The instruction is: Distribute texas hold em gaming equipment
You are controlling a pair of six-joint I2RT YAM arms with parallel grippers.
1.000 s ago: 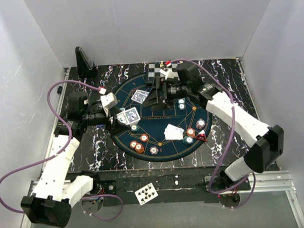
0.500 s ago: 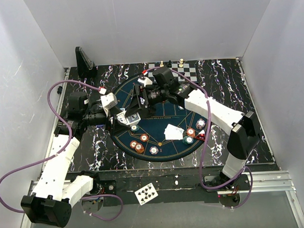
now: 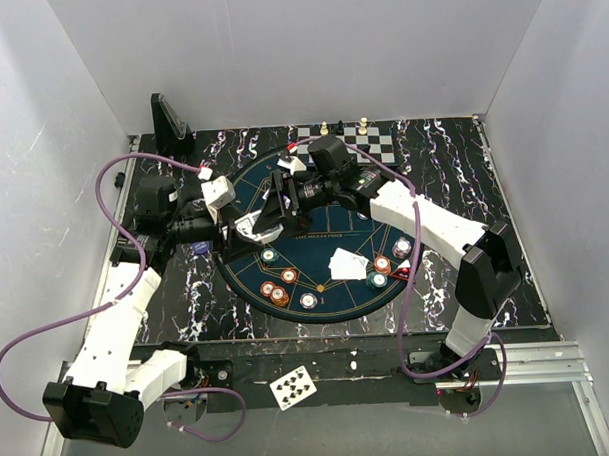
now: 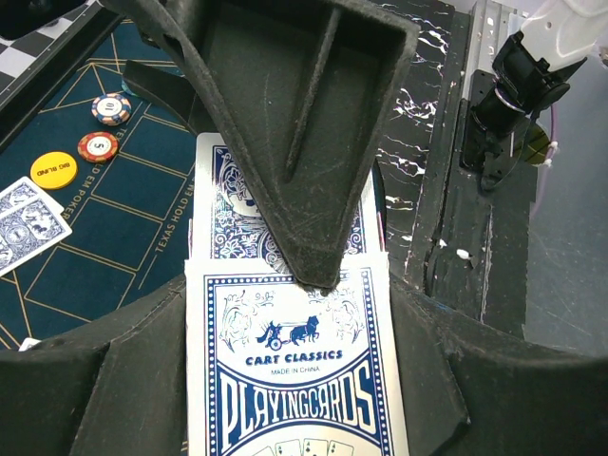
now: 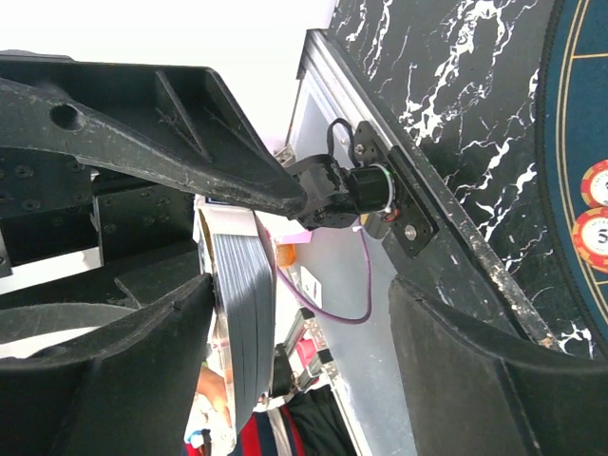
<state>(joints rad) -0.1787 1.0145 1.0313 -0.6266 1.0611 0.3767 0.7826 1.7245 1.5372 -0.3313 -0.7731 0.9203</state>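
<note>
My left gripper (image 3: 250, 228) is shut on a deck of blue-backed playing cards (image 4: 294, 380), held above the left part of the round mat (image 3: 327, 299). My right gripper (image 3: 281, 194) hangs open at the deck's far end. In the right wrist view the deck's edge (image 5: 242, 313) lies against one finger (image 5: 104, 380), with a wide gap to the other. Orange chips (image 3: 277, 292) and further chips (image 3: 383, 263) lie on the mat around two dealt cards (image 3: 348, 263). A yellow disc (image 4: 52, 169) and two chips (image 4: 104, 126) show in the left wrist view.
A chessboard (image 3: 356, 136) with pieces stands at the back, behind the right arm. A black stand (image 3: 169, 118) is at the back left corner. One face-up card (image 3: 293, 386) lies off the table by the arm bases. Purple cables loop beside both arms.
The right arm has swung left from the chessboard side across the mat to the deck. The left gripper with the deck has shifted slightly up and right, meeting it.
</note>
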